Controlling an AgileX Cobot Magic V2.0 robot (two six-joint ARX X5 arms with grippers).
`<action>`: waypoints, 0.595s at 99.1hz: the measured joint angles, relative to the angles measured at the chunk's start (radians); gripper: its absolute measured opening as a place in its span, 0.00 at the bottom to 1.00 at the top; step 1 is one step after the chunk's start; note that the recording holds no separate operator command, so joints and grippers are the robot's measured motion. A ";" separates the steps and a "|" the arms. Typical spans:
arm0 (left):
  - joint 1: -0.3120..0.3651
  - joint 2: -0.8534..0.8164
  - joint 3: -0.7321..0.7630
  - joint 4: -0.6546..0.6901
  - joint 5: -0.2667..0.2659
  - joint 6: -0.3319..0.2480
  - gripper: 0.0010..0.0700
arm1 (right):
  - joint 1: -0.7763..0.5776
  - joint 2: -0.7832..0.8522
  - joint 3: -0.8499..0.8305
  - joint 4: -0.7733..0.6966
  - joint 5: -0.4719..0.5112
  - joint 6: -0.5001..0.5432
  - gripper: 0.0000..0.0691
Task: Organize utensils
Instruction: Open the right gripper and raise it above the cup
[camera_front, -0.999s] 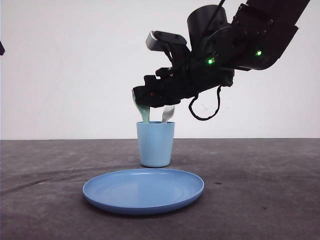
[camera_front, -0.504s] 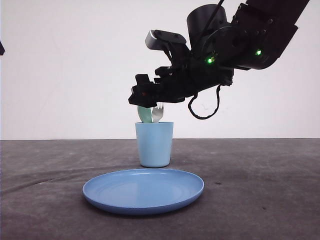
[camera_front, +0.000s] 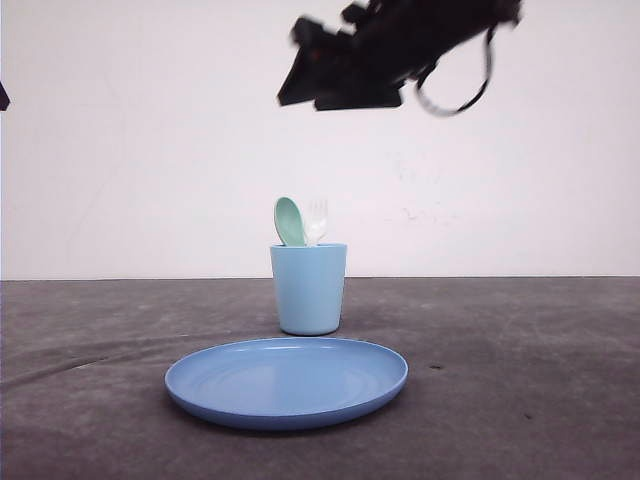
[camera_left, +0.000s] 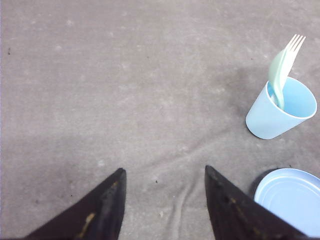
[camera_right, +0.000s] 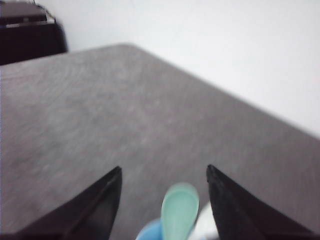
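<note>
The mint-green spoon and the white fork stand upright, heads up, in the light blue cup at the middle of the table. From the left wrist view the spoon and fork lean together in that cup. My right gripper hangs high above the cup, blurred and holding nothing; its wrist view has the spoon bowl below the gap between its fingers. My left gripper is over bare cloth, well to the side of the cup.
A round blue plate lies in front of the cup, its rim near my left gripper's finger. Dark grey cloth covers the table. A white wall stands behind. A dark box sits at the table's far corner.
My right gripper rose quickly, up and slightly right, from the cup's mouth to high above it. Spoon and fork stay in the cup.
</note>
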 joint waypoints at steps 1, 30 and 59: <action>0.000 0.000 0.000 0.000 0.000 0.000 0.42 | -0.002 -0.009 0.000 -0.018 0.000 0.003 0.49; 0.000 0.000 0.000 0.000 0.000 0.000 0.42 | -0.037 -0.182 -0.036 -0.281 0.005 0.049 0.49; 0.000 0.000 0.000 0.000 0.000 0.000 0.42 | -0.036 -0.217 -0.169 -0.284 0.048 0.093 0.49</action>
